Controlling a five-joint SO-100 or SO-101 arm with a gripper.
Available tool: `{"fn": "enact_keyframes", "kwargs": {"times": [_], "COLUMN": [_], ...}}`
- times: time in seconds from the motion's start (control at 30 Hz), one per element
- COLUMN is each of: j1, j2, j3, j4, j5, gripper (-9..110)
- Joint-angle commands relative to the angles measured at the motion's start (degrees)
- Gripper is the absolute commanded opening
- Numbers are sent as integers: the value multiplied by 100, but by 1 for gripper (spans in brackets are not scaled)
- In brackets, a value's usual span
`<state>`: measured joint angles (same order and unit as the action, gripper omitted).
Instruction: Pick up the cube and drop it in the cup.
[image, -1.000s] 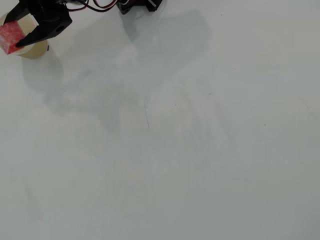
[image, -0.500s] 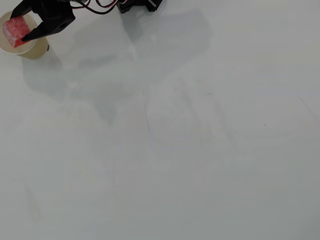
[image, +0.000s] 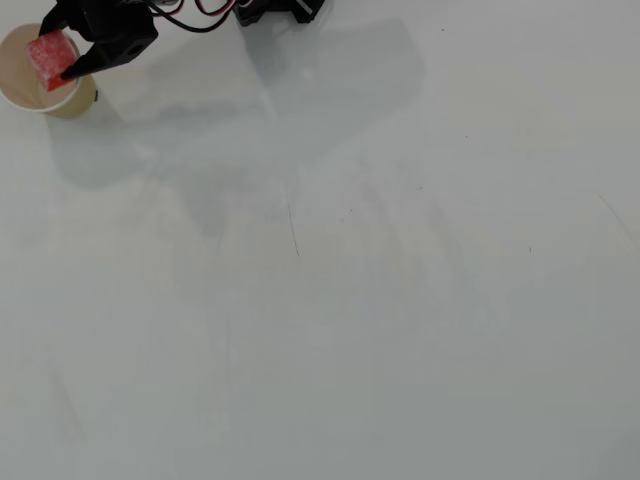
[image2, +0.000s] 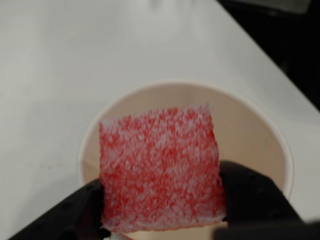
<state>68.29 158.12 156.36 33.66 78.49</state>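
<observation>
We note the small red cube (image2: 160, 167) has a rough, porous, sponge-like surface flecked with white, fully matt. The tan paper cup (image2: 260, 135) shows a smooth, matt cream inside and a thin rolled rim. The black gripper (image2: 162, 200) looks like matt plastic. The white table (image: 400, 300) is smooth with a faint sheen, marked by fine scratches and smudges.

Open table (image: 400, 300) beside corner cup (image: 22, 85)

cube (image: 50, 58) now apparently inside cup (image: 22, 92) mouth
</observation>
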Motion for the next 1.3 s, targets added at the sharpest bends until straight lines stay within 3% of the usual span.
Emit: {"fn": "enact_keyframes", "kwargs": {"times": [0.0,1.27], "j1": [35,-281], "j2": [246,-765], "j3": [-176,-1573], "j4": [-18,35], "j5": [-88,158], "gripper": [9,9]}}
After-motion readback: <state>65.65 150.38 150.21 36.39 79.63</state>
